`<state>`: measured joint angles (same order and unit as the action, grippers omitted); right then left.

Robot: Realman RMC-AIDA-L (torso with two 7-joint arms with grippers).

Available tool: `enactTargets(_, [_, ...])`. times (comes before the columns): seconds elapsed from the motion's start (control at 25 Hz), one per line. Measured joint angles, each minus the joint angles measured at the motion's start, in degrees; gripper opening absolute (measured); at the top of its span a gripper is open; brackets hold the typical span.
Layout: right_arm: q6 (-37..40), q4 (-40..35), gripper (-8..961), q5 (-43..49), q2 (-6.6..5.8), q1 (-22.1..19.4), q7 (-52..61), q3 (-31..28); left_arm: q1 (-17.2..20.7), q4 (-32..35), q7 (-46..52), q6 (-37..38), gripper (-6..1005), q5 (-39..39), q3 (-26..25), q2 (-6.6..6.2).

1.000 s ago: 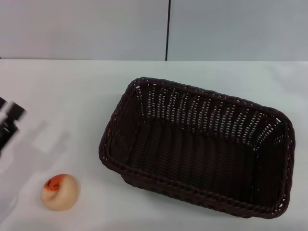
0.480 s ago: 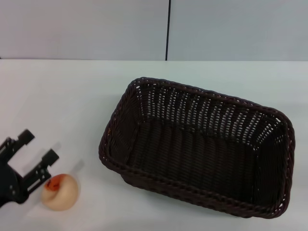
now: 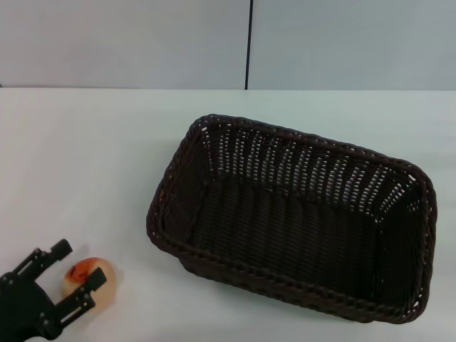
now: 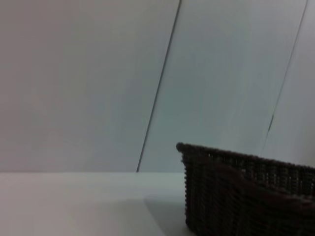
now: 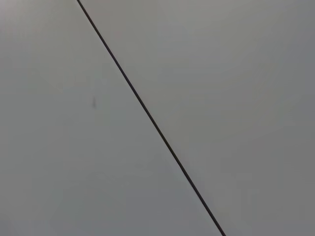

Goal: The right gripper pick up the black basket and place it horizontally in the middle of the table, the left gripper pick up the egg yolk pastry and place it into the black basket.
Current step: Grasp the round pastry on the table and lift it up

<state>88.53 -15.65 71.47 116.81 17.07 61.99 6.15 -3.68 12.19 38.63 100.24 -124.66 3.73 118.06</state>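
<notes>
the left gripper (image 3: 80,265) is coming down open towards the egg yolk pastry (image 3: 92,274), to close on it for transfer into the black basket (image 3: 292,235) lying nearby on the table (image 3: 92,157); the right gripper is out of view.

A pale grey wall (image 3: 128,43) runs behind the work area at 12 o'clock. A thin dark vertical seam (image 3: 248,44) splits it into panels. In the right wrist view a similar dark line (image 5: 152,120) crosses plain grey, probably the same wall.
</notes>
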Motion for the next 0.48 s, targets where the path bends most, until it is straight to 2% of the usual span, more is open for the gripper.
enactTargets(0.48, [-2.6,0.8,358,0.0,0.12,0.9,0.0,0.0,0.7,-1.2,-1.0,-2.9,767,-3.2,0.2,0.25])
